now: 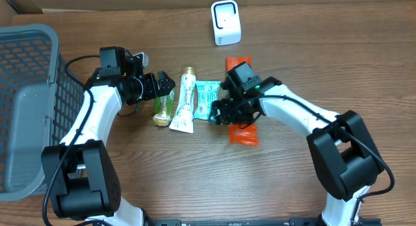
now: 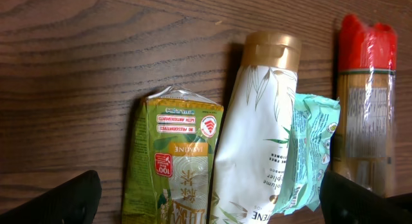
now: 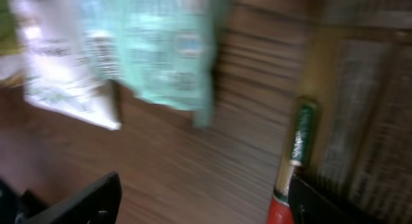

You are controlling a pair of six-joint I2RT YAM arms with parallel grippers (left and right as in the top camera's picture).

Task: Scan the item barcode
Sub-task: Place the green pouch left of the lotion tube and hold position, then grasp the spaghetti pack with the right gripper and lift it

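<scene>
While its jaws stand spread wide and hold nothing, the left gripper (image 1: 164, 85) hovers over a crumpled green paper carton (image 2: 174, 159), which lies flat just beside a white squeeze tube with a gold cap (image 2: 257, 121). Likewise released, the right gripper (image 1: 218, 111) hangs low between a teal foil packet (image 2: 312, 147) and a red-ended clear plastic packet (image 1: 243, 134). Well apart, a white boxy scanner (image 1: 225, 23) stands at the brown wooden table's (image 1: 305, 50) far side.

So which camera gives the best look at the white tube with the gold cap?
The left wrist view: the white tube is close and sharp, print readable. Overhead shows it whole but small; right wrist shows only a blurred end.
</scene>
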